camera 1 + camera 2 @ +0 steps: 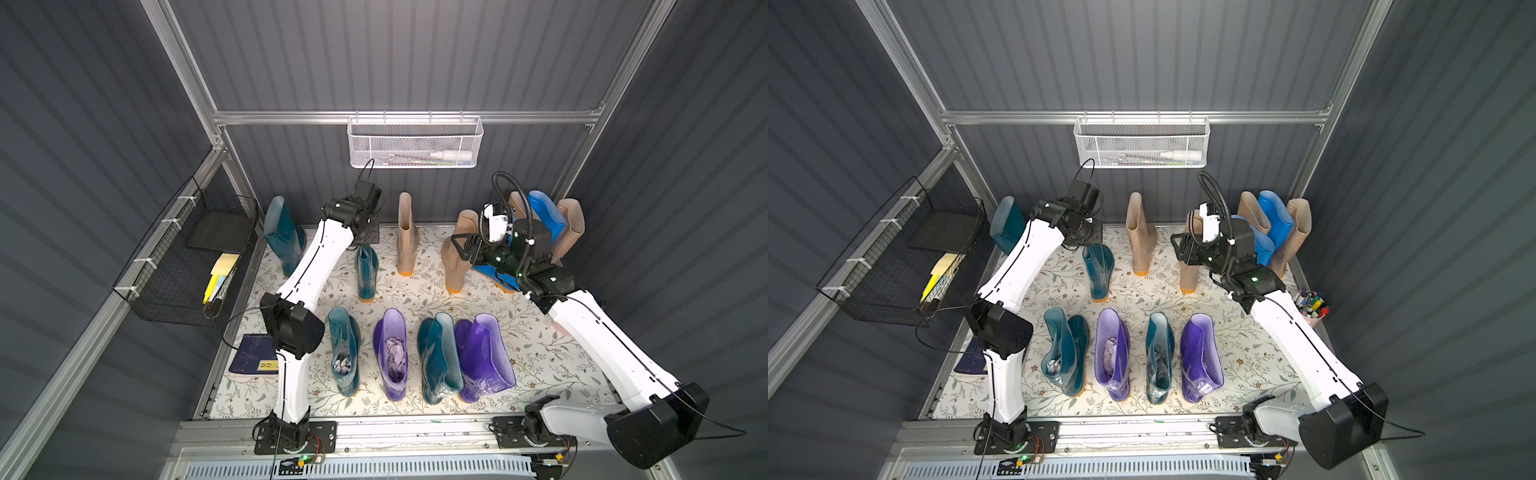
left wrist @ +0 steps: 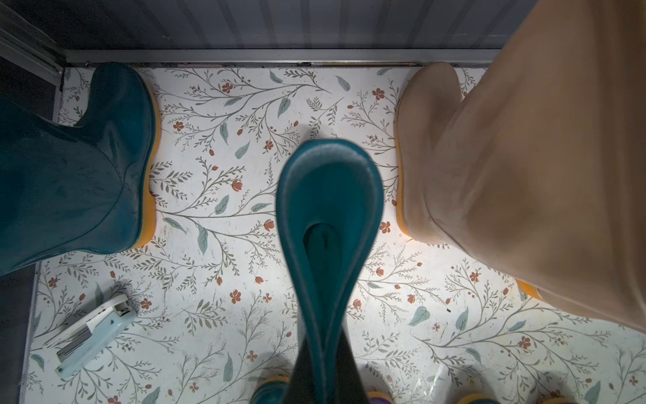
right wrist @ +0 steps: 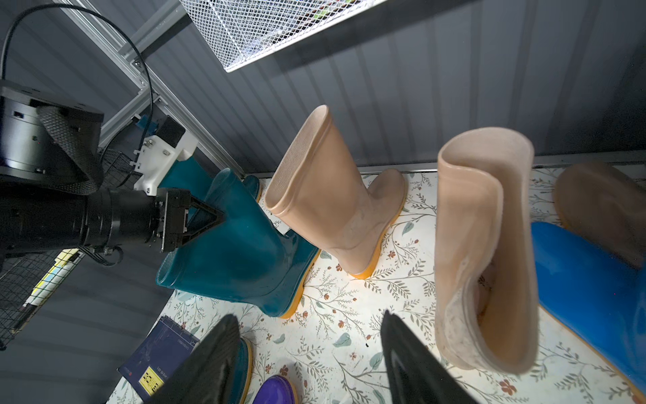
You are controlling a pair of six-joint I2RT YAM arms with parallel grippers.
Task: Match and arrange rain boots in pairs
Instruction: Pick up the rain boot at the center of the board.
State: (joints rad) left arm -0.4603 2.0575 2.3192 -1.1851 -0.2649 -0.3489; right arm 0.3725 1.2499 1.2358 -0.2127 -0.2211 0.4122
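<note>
Rain boots (image 1: 406, 237) total twelve: four teal, four beige, two blue, two purple; left end effector (image 3: 216, 218) pinches the mid-frame teal boot (image 1: 368, 272), right end effector (image 3: 309, 335) spread, empty.

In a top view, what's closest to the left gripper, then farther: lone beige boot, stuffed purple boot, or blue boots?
1. Lone beige boot, beside the left gripper.
2. Stuffed purple boot, front row.
3. Blue boots, back right corner.

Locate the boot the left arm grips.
In both top views the gripped teal boot stands left of centre, between the back-left teal boot and the lone beige boot, left end effector shut on its rim.
</note>
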